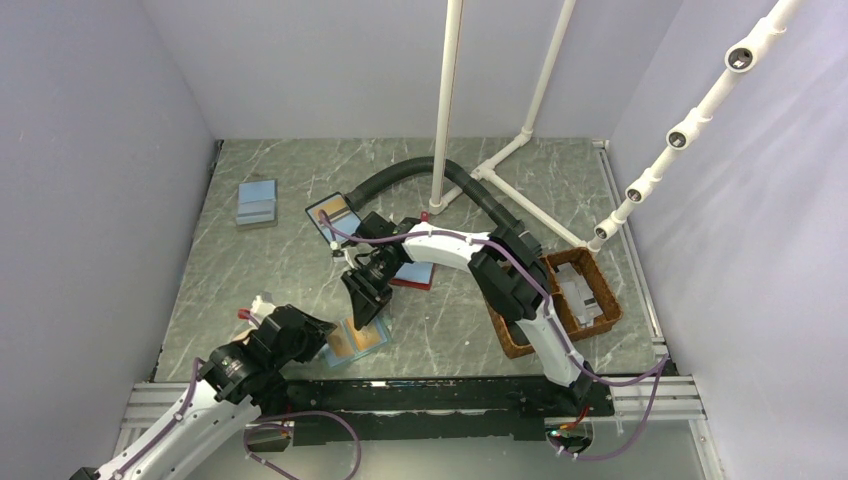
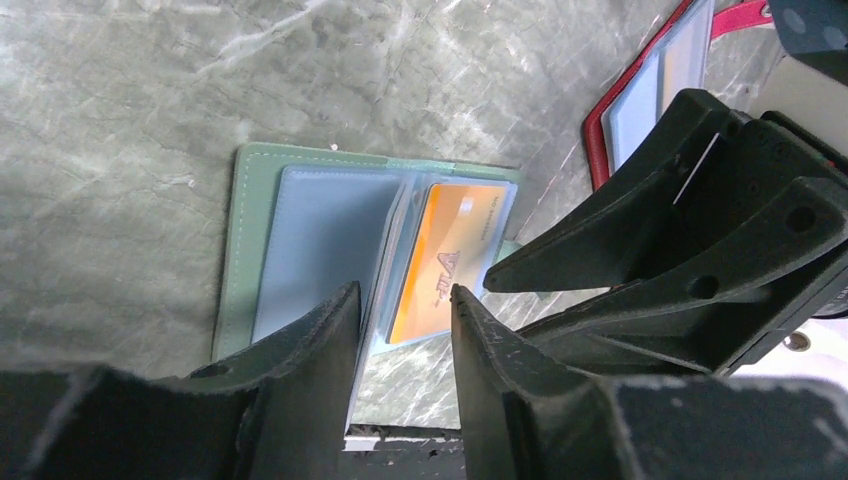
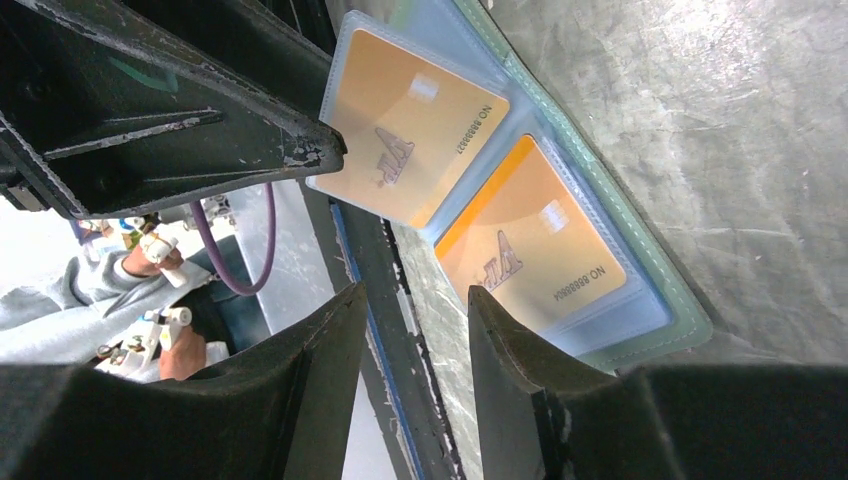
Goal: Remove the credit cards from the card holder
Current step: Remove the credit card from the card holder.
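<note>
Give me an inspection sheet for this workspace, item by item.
Surface: marbled grey-green table top, veined.
Job's things: muted teal card holder lies open near the front edge; two orange credit cards sit in its clear sleeves, none out yet.
Clutter: red-edged holder, black-edged open holder, blue flat holder, brown wicker basket.
Grippers: left gripper and right gripper both open, at the teal holder.
Cables: purple cables along the arms; black corrugated hose at the back.
Surroundings: white pipe frame, pale walls.
</note>
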`<act>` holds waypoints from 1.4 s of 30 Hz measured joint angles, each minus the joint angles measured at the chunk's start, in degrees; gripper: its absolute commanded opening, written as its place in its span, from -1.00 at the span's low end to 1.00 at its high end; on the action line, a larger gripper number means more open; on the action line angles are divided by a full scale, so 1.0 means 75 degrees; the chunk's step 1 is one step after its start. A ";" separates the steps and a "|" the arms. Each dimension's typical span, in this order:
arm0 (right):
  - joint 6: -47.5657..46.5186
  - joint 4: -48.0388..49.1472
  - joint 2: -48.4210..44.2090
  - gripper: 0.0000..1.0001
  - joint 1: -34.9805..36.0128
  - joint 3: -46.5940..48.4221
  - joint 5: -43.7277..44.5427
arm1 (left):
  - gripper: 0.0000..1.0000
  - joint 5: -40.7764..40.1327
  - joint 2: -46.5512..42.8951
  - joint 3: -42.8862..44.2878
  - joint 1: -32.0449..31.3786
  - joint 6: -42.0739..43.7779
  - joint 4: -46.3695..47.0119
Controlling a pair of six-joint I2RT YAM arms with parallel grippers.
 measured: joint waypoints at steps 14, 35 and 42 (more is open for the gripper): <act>0.0052 0.0026 -0.0003 -0.11 -0.0029 -0.0003 -0.0090 | -0.13 0.0210 -0.0093 0.0000 0.0000 0.0455 -0.0111; -0.0003 0.0023 -0.0131 0.02 -0.0160 -0.0399 0.0140 | -0.17 0.1014 0.0938 -0.0318 0.0000 0.1265 0.2296; -0.0017 0.0038 -0.0283 -0.02 -0.0175 -0.0455 0.0119 | -0.16 0.1011 0.1116 -0.0318 0.0000 0.1268 0.2442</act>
